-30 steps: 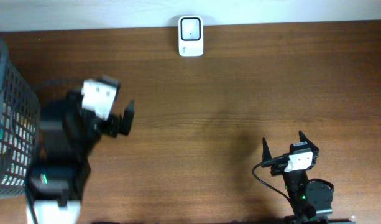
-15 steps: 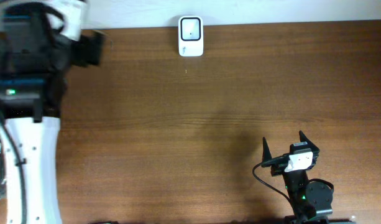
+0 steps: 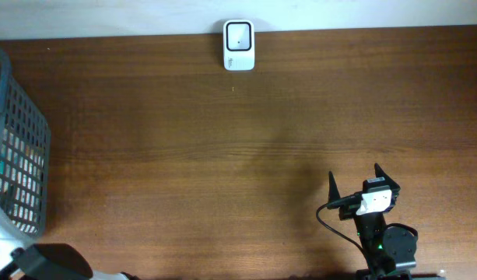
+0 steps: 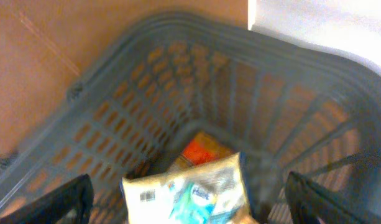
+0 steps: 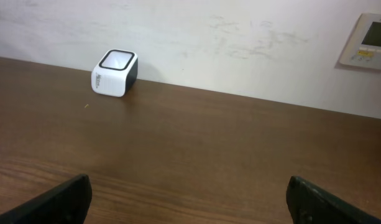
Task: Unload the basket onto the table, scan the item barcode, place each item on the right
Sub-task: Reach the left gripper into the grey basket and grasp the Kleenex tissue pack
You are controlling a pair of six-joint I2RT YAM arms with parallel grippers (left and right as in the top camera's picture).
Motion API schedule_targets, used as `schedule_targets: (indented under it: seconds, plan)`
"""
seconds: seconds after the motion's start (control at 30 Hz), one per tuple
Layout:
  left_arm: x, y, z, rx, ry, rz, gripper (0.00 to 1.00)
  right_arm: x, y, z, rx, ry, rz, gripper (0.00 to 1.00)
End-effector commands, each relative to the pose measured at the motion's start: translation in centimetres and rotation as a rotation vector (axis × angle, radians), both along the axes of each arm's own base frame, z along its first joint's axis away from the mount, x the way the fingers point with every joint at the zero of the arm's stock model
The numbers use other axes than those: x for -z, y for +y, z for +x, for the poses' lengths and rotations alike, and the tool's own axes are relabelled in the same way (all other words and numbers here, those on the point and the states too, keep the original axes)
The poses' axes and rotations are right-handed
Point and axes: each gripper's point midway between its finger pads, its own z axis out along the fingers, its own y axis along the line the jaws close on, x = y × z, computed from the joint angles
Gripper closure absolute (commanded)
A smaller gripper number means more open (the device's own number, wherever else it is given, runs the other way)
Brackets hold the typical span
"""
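Barely begun; left fingers (image 4: 63,200) spread above the basket (image 4: 115,112), packet (image 4: 190,190) inside ungrasped; right fingers (image 5: 59,196) spread. Scanning remains.

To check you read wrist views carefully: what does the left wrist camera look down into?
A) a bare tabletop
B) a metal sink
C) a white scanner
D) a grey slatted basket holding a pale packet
D: the walls of the grey basket surround a pale packet with a barcode, lying over an orange item.
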Motion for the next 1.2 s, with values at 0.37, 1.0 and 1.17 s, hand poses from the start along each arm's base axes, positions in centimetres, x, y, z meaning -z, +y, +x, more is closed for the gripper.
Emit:
schedule_targets:
  seconds: [0.37, 1.0, 1.17]
  plan:
    - [16.1, 3.9, -2.3, 0.031, 0.365, -0.206, 0.25, 0.3, -0.1, 0.0, 0.007, 0.003, -0.005, 0.01]
    - [23.3, 4.8, -3.5, 0.154, 0.454, -0.293, 0.38, 0.3, -0.1, 0.0, 0.007, 0.003, -0.005, 0.01]
    - [24.8, 4.8, -2.8, 0.176, 0.437, -0.315, 0.45, 0.3, -0.1, 0.0, 0.007, 0.003, -0.005, 0.01]
